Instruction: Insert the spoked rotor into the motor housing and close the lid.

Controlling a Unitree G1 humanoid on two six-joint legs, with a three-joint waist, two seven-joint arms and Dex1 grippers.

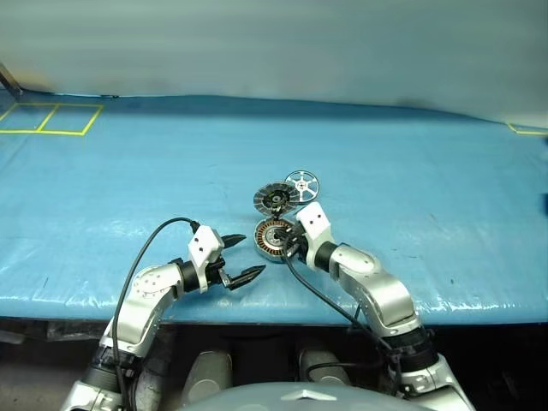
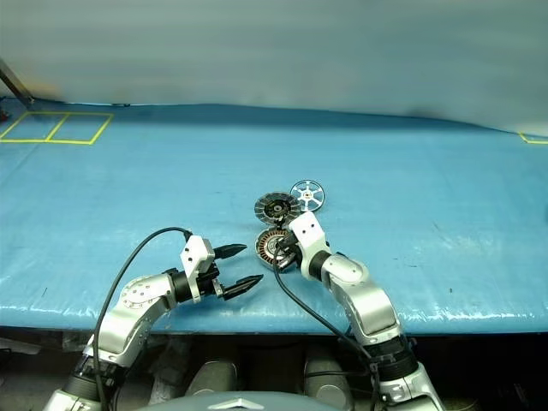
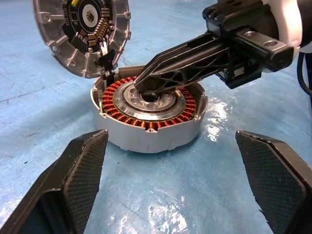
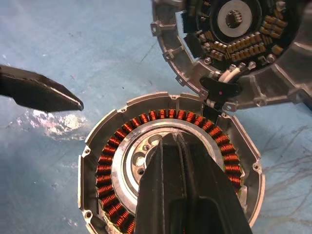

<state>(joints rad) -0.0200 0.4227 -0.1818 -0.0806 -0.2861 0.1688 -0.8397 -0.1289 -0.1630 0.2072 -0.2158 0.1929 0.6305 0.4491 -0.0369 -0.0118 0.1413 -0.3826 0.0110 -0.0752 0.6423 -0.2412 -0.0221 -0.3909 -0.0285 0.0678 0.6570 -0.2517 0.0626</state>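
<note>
Over on the left, the left gripper hangs just above the blue table cover near the front edge, its two black fingers spread wide with nothing between them, pointing across toward the motor housing, near it but not touching. Moving to the middle, the housing sits open on the cover, its ring of copper windings showing clearly around a silver centre. The right gripper reaches in from the right, fingers pressed together with nothing gripped, the tip down on the silver centre of the housing. Just behind, the lid stands tipped up on its hinge at the housing's far rim, ribbed inner face with the dark centre showing. And a little further right, just beside the lid, the spoked rotor lies flat on the cover, outside the housing
</note>
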